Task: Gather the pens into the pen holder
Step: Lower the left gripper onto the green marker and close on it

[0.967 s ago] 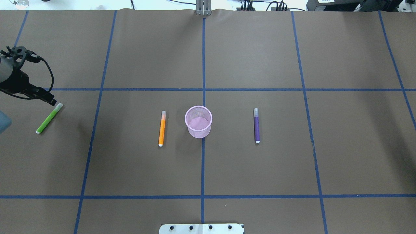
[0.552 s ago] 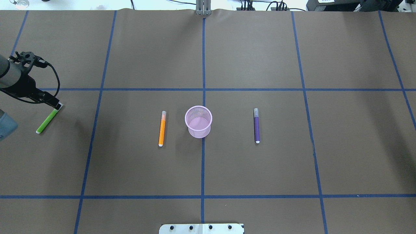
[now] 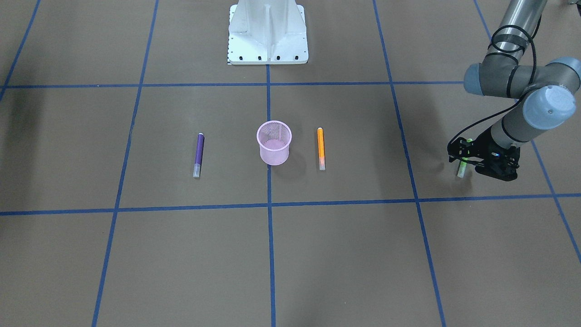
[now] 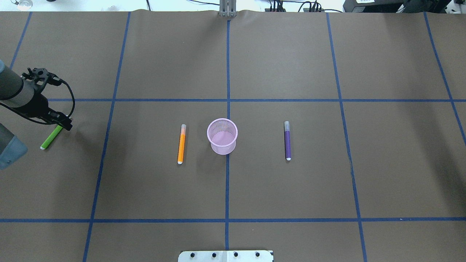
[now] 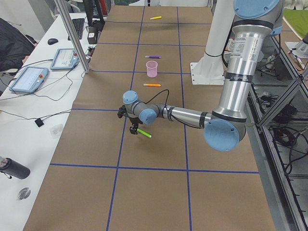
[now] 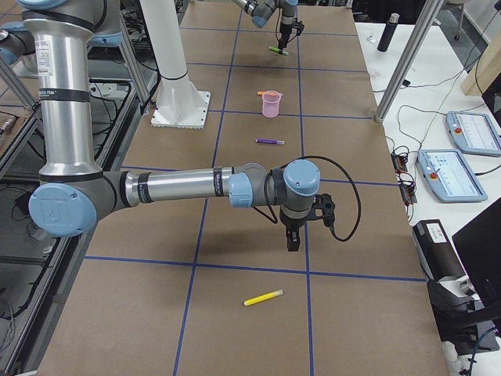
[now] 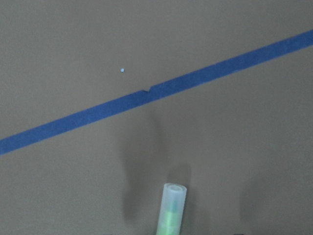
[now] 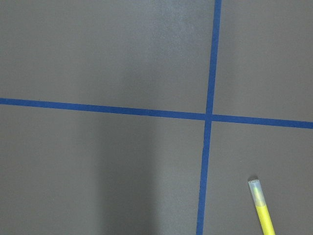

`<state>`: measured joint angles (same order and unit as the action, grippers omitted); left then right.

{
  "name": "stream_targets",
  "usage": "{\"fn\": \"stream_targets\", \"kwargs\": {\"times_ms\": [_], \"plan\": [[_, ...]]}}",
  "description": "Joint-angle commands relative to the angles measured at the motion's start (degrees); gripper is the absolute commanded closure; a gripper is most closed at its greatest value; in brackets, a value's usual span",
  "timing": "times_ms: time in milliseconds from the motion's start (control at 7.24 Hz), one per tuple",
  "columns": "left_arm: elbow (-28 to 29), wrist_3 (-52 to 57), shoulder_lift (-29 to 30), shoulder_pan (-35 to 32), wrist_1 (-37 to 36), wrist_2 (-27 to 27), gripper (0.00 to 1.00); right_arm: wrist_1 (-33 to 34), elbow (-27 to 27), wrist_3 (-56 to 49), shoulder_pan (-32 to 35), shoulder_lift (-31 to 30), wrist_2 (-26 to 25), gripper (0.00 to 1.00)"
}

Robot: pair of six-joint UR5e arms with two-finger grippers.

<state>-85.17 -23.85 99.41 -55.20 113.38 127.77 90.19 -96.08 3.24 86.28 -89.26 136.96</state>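
The pink mesh pen holder (image 4: 222,136) stands upright mid-table, with an orange pen (image 4: 181,143) lying to its left and a purple pen (image 4: 287,142) to its right. A green pen (image 4: 51,138) lies at the far left. My left gripper (image 4: 66,125) hangs low over its whitish cap end; finger shadows on either side of the cap (image 7: 173,193) show the jaws apart, so it is open. My right gripper (image 6: 293,243) hovers above bare table near a yellow pen (image 6: 262,298); I cannot tell whether it is open or shut.
Blue tape lines (image 4: 227,100) divide the brown table cover into squares. The robot's white base plate (image 3: 268,32) sits at the table's robot-side edge. A side desk with tablets (image 5: 29,79) and cables runs beyond the far edge.
My left gripper has slid from just beyond the green pen's cap down over the cap end. The pens and holder have not moved.
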Motion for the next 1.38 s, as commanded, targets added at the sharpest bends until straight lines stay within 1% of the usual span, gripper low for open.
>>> {"fn": "stream_targets", "kwargs": {"times_ms": [0, 138, 276, 552, 690, 828, 967, 1105, 1243], "plan": [[0.01, 0.03, -0.27, 0.09, 0.0, 0.03, 0.28, 0.07, 0.02, 0.02, -0.06, 0.14, -0.03, 0.0], [0.01, -0.05, -0.27, 0.09, 0.0, -0.06, 0.36, 0.07, 0.02, 0.02, -0.06, 0.14, -0.03, 0.0], [0.27, -0.05, -0.27, 0.09, 0.0, 0.02, 0.4, 0.16, 0.02, 0.02, -0.06, 0.23, -0.11, 0.0], [0.45, -0.05, -0.27, 0.53, 0.0, -0.06, 0.41, 0.07, 0.28, 0.02, -0.06, 0.4, -0.11, 0.0], [0.45, -0.05, -0.27, 0.62, 0.0, 0.02, 0.48, 0.07, 0.37, 0.02, -0.15, 0.49, -0.11, 0.0], [0.45, -0.05, -0.27, 0.62, 0.0, 0.03, 0.64, 0.16, 0.54, 0.02, -0.5, 0.49, -0.2, 0.0], [0.45, 0.12, -0.35, 0.53, 0.0, -0.06, 0.86, 0.07, 0.72, 0.02, -0.67, 0.58, -0.2, 0.0], [0.27, 0.21, -0.44, 0.53, 0.0, -0.06, 1.0, -0.02, 0.98, 0.02, -0.67, 0.58, -0.29, 0.0], [0.01, 0.04, -0.44, 0.53, -0.09, -0.06, 1.0, -0.02, 1.16, 0.02, -0.76, 0.67, -0.29, 0.0]]}}
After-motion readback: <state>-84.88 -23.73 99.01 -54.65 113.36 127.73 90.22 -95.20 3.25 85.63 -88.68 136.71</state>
